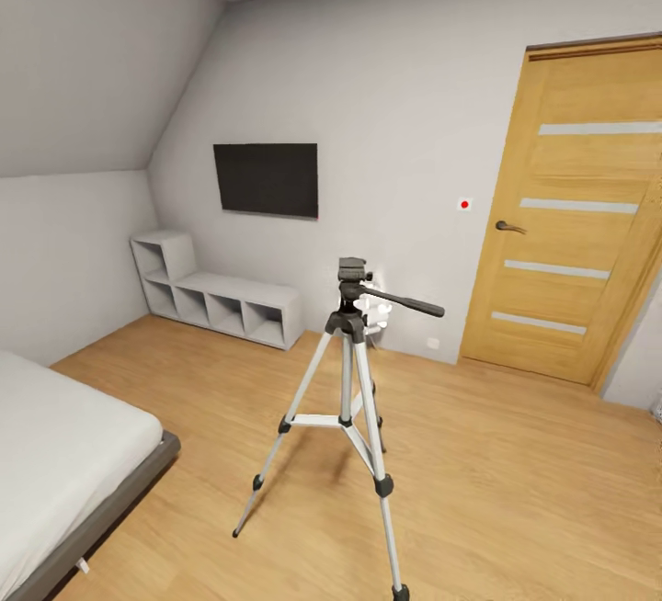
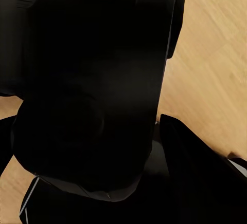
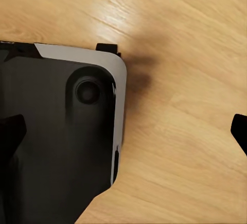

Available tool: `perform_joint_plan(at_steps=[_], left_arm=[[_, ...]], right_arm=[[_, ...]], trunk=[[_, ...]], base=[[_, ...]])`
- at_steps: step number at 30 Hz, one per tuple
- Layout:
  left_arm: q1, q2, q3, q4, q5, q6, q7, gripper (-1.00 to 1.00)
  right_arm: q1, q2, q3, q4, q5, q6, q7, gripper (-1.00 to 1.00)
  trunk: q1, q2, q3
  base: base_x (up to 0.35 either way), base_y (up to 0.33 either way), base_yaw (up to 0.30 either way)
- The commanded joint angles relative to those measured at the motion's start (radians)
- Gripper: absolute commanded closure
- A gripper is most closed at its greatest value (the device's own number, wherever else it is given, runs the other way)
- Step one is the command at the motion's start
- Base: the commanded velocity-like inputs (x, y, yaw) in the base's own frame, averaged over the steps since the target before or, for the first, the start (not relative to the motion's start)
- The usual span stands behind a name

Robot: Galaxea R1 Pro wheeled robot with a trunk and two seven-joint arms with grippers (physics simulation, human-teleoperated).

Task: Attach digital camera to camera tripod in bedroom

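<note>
Sloped grey-white walls close over a light wood floor [image 1: 515, 472]: the bedroom, with a black TV [image 1: 266, 179] on the far wall, a low white cubby shelf [image 1: 216, 300] beneath it, a wooden door [image 1: 570, 215] to my right and the corner of a white bed [image 1: 64, 454] to my left.

From the head camera I see the camera tripod [image 1: 352, 399] standing upright in the middle of the floor, dead ahead, legs splayed. Its black pan head [image 1: 351, 284] sits bare on top, and the long handle [image 1: 405, 302] runs out toward my right, tilted slightly down. That top plate is what matters — the camera has to come down onto it from above, clear of the handle side.

I cannot find the digital camera with any certainty. My left wrist view is crowded by a big dark rounded mass pressed close to the lens over bare floor — it might be the camera, might be my own body, and I won't call it. I cannot tell how the left jaws stand.

On the right wrist view, dark fingertips [image 3: 11, 131] sit at opposite edges with open floor between them, so the right jaws are spread and hold nothing; the robot's black-and-grey base [image 3: 62, 131] lies below.

The tripod sits roughly centred between my arms, so neither looks clearly nearer.
</note>
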State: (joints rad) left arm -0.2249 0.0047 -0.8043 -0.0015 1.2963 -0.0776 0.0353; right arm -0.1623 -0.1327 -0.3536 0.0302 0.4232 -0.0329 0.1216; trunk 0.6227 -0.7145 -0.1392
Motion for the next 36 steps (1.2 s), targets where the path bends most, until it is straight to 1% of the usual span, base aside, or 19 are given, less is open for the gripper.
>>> perform_joint_plan(at_steps=[1, 36], left_arm=[[-0.001, 0.000, -0.009, 0.000, 0.004, -0.002, 0.002, 1.00], [-0.001, 0.003, -0.009, 0.000, 0.006, -0.002, 0.003, 1.00]], right_arm=[[-0.001, -0.001, -0.008, 0.003, 0.008, -0.003, 0.001, -1.00], [-0.001, -0.001, -0.012, 0.003, 0.007, -0.008, 0.002, -1.00]], trunk=[[0.000, -0.001, -0.002], [0.000, -0.001, -0.004]], base=[[0.000, 0.000, -0.084], [0.000, 0.000, -0.006]])
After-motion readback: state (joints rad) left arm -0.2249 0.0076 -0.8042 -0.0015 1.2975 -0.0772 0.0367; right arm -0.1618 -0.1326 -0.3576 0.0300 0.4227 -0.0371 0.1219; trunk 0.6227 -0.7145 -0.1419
